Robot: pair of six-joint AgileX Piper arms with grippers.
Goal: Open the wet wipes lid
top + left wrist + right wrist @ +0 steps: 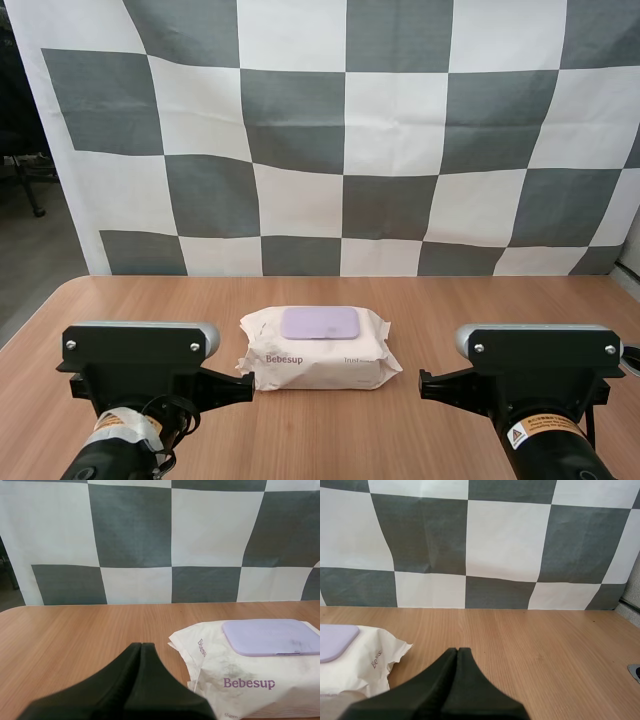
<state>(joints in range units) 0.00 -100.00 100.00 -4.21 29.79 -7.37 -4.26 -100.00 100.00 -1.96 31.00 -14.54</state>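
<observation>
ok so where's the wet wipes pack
In the high view the pack of wet wipes lies flat on the table, purple lid on top, between the left gripper and the right gripper, nearer the left one.

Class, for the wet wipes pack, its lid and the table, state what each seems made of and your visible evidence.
Wet wipes pack: probably soft plastic film, matte; crinkled, crimped ends.
Lid: likely rigid plastic, smooth lilac; flat with rounded corners.
Table: wood or wood-look laminate; grain lines, slight sheen.

place: lab test bench | cue: left arm (118, 445), right arm (548, 440), wooden table (330, 430)
</observation>
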